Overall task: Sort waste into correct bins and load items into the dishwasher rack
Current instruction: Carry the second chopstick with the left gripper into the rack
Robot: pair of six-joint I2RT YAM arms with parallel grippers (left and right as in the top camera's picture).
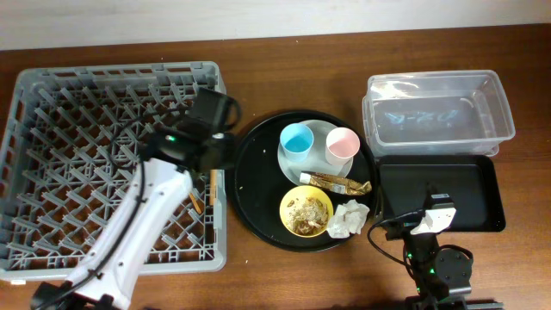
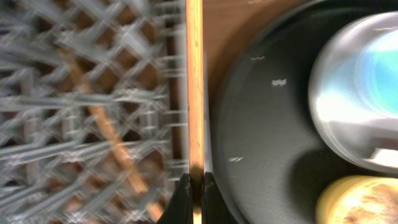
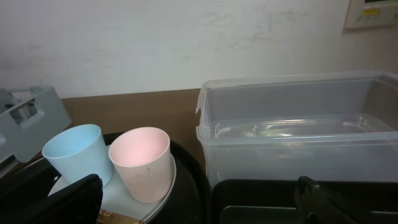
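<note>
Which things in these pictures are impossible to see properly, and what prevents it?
- Left pincer: overhead view, its own arm covers the fingertips; they clamp a chopstick.
- Rack and second chopstick: left wrist view, motion blur.
- Foil wrapper: right wrist view, bottom edge cuts it off.
- Yellow bowl: left wrist view, blurred and cut by the corner.
</note>
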